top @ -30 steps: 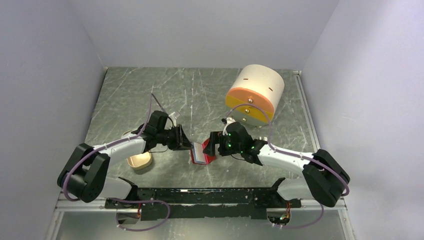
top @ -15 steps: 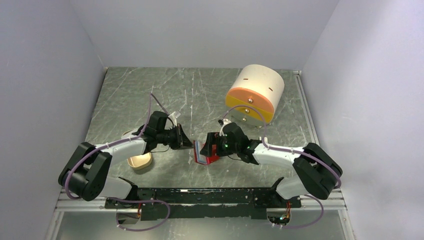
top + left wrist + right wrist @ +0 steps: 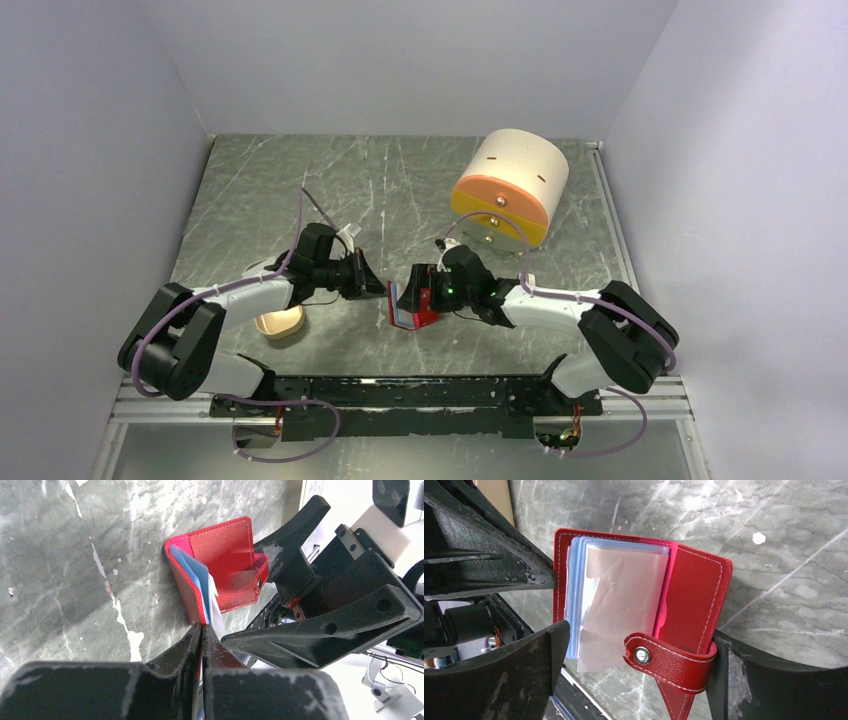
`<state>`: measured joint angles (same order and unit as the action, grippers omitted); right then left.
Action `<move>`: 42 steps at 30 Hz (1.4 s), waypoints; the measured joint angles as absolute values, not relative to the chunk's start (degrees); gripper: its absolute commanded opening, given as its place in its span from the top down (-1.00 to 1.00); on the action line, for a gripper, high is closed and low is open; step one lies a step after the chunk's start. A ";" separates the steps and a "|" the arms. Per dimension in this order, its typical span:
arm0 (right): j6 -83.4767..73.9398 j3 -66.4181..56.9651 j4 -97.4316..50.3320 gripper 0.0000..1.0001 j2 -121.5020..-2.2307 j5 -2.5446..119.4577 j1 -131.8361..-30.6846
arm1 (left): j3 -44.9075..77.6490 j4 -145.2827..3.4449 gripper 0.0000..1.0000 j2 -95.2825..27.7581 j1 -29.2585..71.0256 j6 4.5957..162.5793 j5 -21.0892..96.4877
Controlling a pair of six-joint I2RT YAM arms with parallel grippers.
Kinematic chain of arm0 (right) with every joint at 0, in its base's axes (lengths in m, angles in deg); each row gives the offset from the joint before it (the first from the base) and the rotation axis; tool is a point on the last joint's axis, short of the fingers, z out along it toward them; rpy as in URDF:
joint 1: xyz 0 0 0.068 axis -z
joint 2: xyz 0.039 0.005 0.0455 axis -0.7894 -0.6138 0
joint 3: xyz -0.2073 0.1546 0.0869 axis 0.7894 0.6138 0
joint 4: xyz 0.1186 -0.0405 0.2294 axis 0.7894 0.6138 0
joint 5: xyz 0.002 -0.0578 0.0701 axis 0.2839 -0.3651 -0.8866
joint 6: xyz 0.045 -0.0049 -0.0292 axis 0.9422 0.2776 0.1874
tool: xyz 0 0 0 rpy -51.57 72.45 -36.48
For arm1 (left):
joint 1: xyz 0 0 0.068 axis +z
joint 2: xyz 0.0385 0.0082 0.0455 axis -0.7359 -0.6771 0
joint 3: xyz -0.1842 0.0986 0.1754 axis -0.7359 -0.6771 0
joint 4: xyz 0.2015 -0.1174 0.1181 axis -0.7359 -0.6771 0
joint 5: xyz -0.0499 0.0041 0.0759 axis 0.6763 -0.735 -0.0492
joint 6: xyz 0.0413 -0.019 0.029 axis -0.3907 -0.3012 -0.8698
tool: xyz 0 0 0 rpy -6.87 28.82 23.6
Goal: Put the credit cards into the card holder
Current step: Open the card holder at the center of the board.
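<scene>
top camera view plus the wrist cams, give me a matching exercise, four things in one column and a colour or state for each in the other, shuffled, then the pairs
Things
1. card holder
2. left gripper
3. right gripper
4. cylinder

Colour or state
a. wide open, one finger on each side of the card holder
b. cream with an orange end
c. red, open, pale blue pockets showing
d. shut, tips at the card holder's edge

Pairs: 1-c, 2-d, 3-a, 4-b

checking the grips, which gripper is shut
The left gripper: pinched shut at the wallet's edge, while the right gripper stands wide around it.
</scene>
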<state>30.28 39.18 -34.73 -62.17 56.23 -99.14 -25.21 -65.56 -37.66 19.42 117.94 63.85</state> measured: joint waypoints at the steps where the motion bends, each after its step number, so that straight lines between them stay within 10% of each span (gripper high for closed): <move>1: 30.31 38.99 -34.78 -0.95 -62.39 56.25 -99.14 | -25.21 -65.56 0.82 -37.66 19.42 117.94 63.85; 29: 29.48 39.55 -31.50 -0.42 -62.04 62.98 -99.51 | -23.75 -72.47 0.81 -36.57 19.40 115.89 60.62; 42: 29.04 41.81 -30.25 0.39 -57.47 64.36 -99.11 | -23.64 -74.63 0.70 -36.55 19.40 115.25 58.17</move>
<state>29.04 41.81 -30.25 -57.47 64.36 -99.11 -23.64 -74.63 -36.55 19.40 115.25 58.17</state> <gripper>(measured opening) 0.317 0.113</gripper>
